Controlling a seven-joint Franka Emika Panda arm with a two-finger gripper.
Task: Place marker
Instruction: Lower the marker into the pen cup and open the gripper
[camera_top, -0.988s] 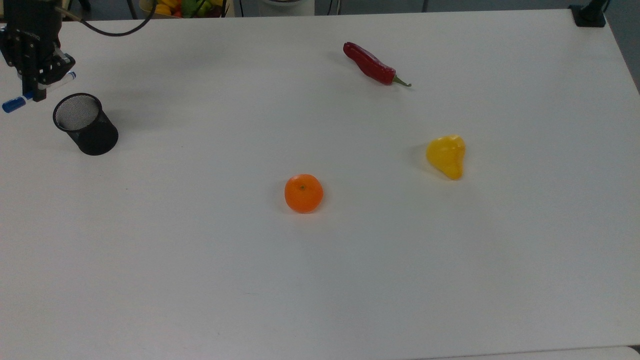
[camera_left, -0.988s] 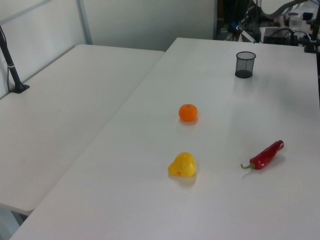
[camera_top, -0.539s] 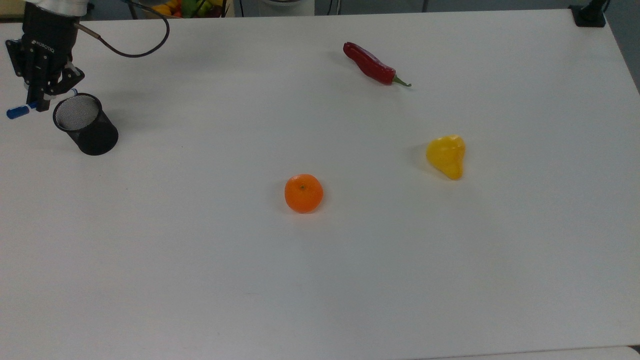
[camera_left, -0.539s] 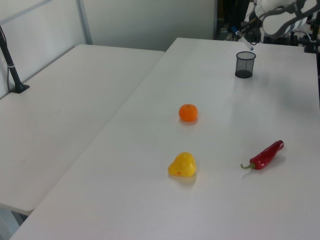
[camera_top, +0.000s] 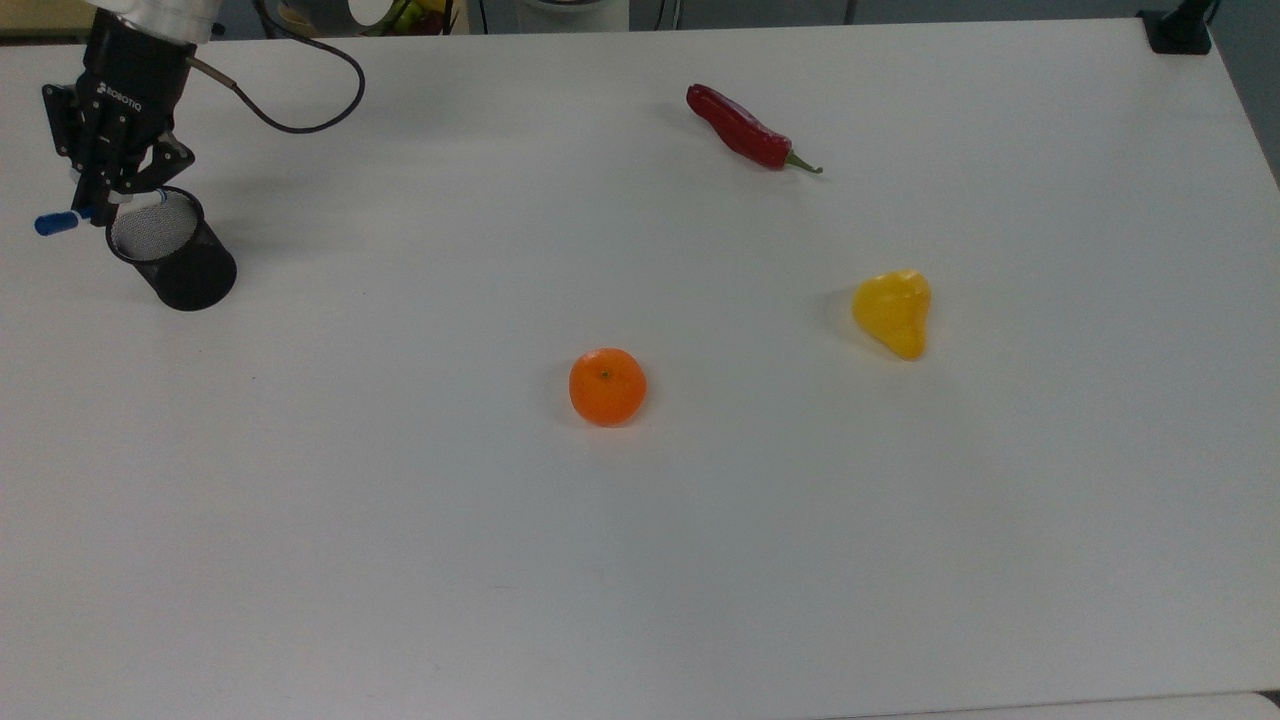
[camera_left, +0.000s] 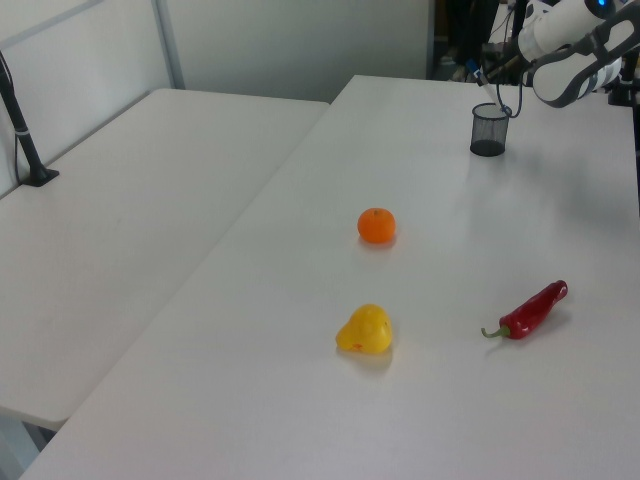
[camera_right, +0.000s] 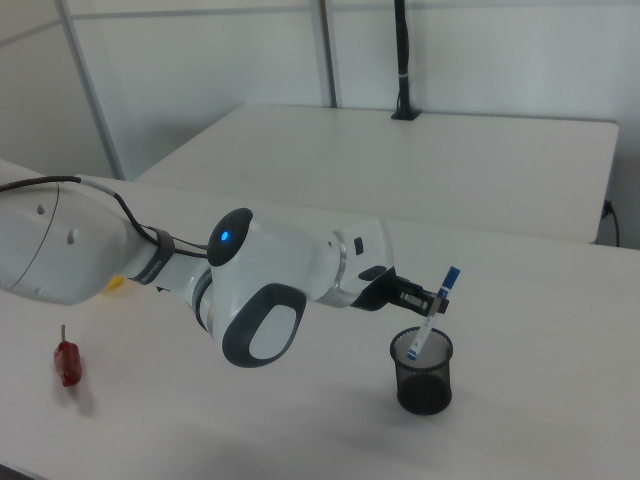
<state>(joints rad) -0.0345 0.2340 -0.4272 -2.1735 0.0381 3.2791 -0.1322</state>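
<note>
My gripper is shut on the marker, a slim white pen with a blue cap, at the top view's far left. The pen is tilted, with its cap pointing up and away and its white barrel sloping down. The lower end dips inside the rim of a black mesh cup. In the top view the cup stands just right of and below the gripper, and the pen's tail lies over the cup's mouth. In the left view the cup sits at the table's far end under the gripper.
A red chili lies at the top view's upper middle. A yellow pepper sits to the right and an orange near the centre. A black cable loops behind the gripper. A second white table adjoins on the left view's left.
The gripper has carried the marker rightward in the top view, from beside the cup to over its mouth. The pen's tail now sits inside the rim.
</note>
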